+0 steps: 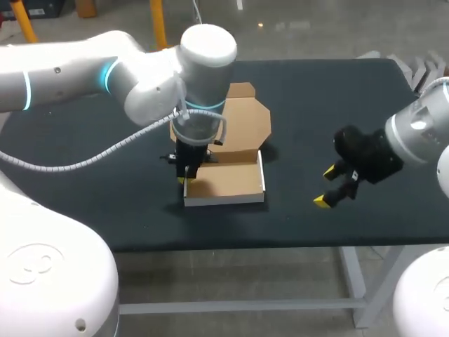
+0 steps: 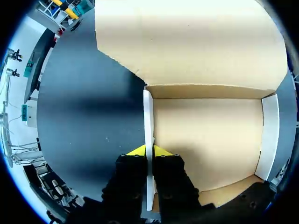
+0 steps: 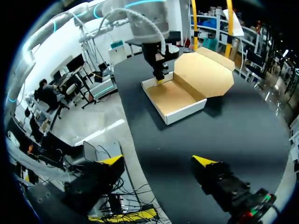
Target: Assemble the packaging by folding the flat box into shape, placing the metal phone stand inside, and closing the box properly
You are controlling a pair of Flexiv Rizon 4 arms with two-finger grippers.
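Cardboard was pinched at the left, where the left gripper (image 1: 185,177) had its yellow tips closed on the left wall (image 2: 148,116) of the box (image 1: 228,184), one tip inside and one outside. That box sat near the middle of the dark table (image 1: 316,91), brown within and white outside, its lid (image 1: 247,121) lying open behind it. Well apart to the right, the right gripper (image 1: 331,185) hung over bare table, fingers spread wide and holding nothing.

Our box (image 1: 224,184) is plain tan inside, white on its outer walls; our worktop (image 1: 316,91) is black. Left claw (image 1: 184,178) and right claw (image 1: 330,187) are black, yellow-tipped; our left arm (image 1: 77,74) white, cyan-ringed.
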